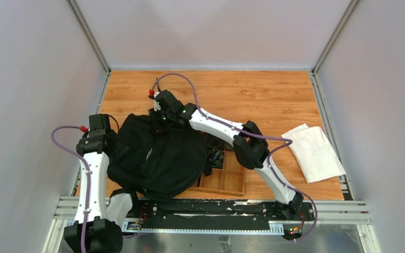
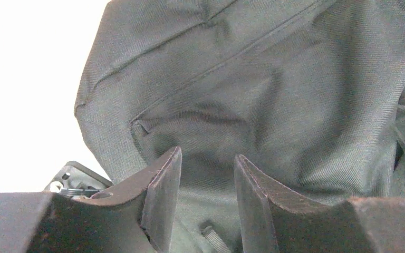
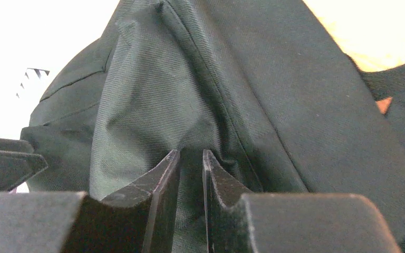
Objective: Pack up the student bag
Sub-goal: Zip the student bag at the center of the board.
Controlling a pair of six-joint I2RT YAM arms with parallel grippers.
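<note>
The student bag (image 1: 155,158), a big floppy black backpack, lies on the left half of the wooden table and fills both wrist views (image 2: 253,89) (image 3: 253,95). At the bag's left edge is my left gripper (image 1: 112,141). Its jaws (image 2: 208,153) stand apart, with bag fabric and a bit of cord showing in the gap. My right gripper (image 1: 162,120) is at the bag's far top edge. Its jaws (image 3: 191,152) are nearly together, holding nothing, just above the bag's fabric.
A wooden compartment tray (image 1: 227,179) holding small items sits right of the bag, partly under it and under my right arm. A folded white cloth (image 1: 314,153) lies at the right edge. Bare wood stretches across the far half of the table (image 1: 253,89).
</note>
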